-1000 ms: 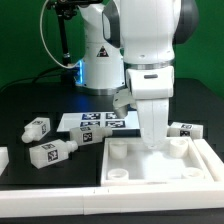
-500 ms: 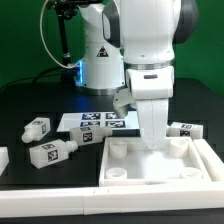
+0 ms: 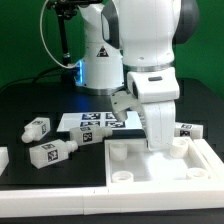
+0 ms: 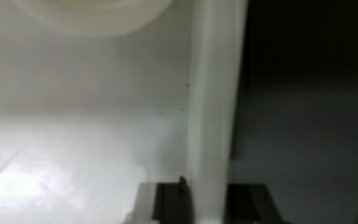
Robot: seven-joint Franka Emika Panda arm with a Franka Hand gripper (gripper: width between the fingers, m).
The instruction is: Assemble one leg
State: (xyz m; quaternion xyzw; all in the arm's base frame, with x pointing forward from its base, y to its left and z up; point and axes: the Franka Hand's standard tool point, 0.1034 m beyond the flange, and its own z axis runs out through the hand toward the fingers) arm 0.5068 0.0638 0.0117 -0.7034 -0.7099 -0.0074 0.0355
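Note:
My gripper (image 3: pixel 160 144) reaches straight down onto the far wall of the large flat white tray-like piece (image 3: pixel 150 186). In the wrist view the gripper (image 4: pixel 204 203) has its two dark fingers (image 4: pixel 169 206) on either side of the tray's thin upright wall (image 4: pixel 213 100), shut on it. A round raised corner of the tray (image 4: pixel 96 15) shows beyond. Four white legs with tags lie loose on the black table: one (image 3: pixel 38 127) and another (image 3: pixel 53 152) at the exterior view's left, a third (image 3: pixel 186 131) in the middle in front of the marker board, a fourth at its right behind the tray.
The marker board (image 3: pixel 95 121) lies flat in front of the robot's base (image 3: pixel 100 70). A further white part (image 3: pixel 3 158) is cut off at the exterior view's left edge.
The wrist has shifted a little to the exterior view's right and turned slightly. The tray has shifted slightly with it. The loose legs have not moved.

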